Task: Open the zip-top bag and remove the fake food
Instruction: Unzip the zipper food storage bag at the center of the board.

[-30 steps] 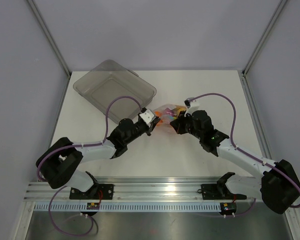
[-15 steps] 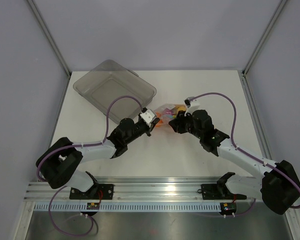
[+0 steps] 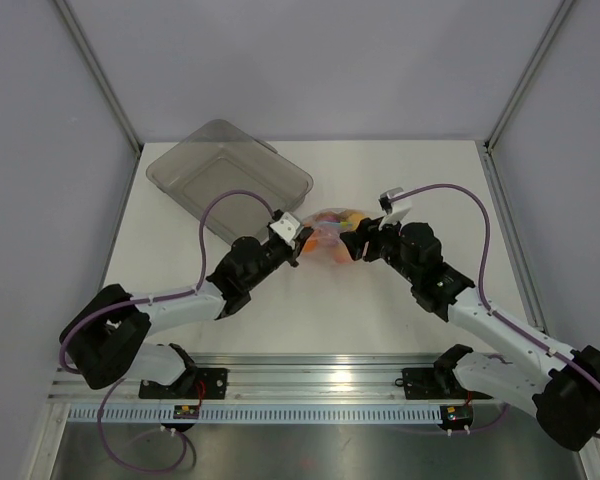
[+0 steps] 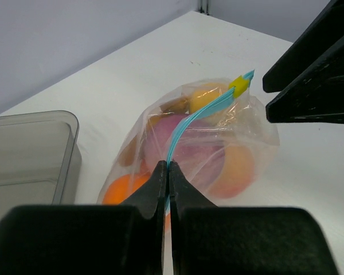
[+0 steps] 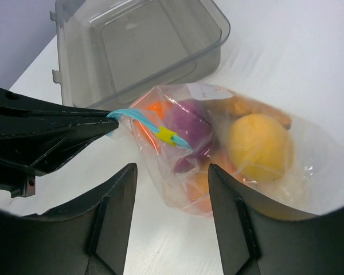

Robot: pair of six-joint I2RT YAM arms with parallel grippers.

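Zip-top bag (image 3: 330, 230) opening looks barely begun. It lies on the table (image 3: 330, 300) between the two grippers. All the fake food (image 4: 232, 169) that can be seen sits inside the plastic, and none is out on the table.

Nearest in the left wrist view, the left gripper (image 4: 167, 172) has its jaws pressed together on the near end of the blue zip strip (image 4: 200, 112). Further along, the yellow slider (image 4: 238, 84) sits toward the strip's far end. Just beyond it the right gripper (image 4: 267, 95) hangs with its jaws apart, gripping nothing and clear of the slider. Whether the seal is parted anywhere cannot be told, though no mouth gapes. By this reading, what is left is to draw the slider along, spread the mouth and take the pieces out. Beyond the bag stands the grey tray (image 3: 220, 170).

The top view gives the layout only, and the zip-top bag is a small bright blot there. The left wrist view shows the pinch on the strip. Both wrist views show the pieces clearly: a yellow-orange ball (image 5: 258, 146), a purple piece (image 5: 186, 123) and an orange piece (image 5: 156, 109).
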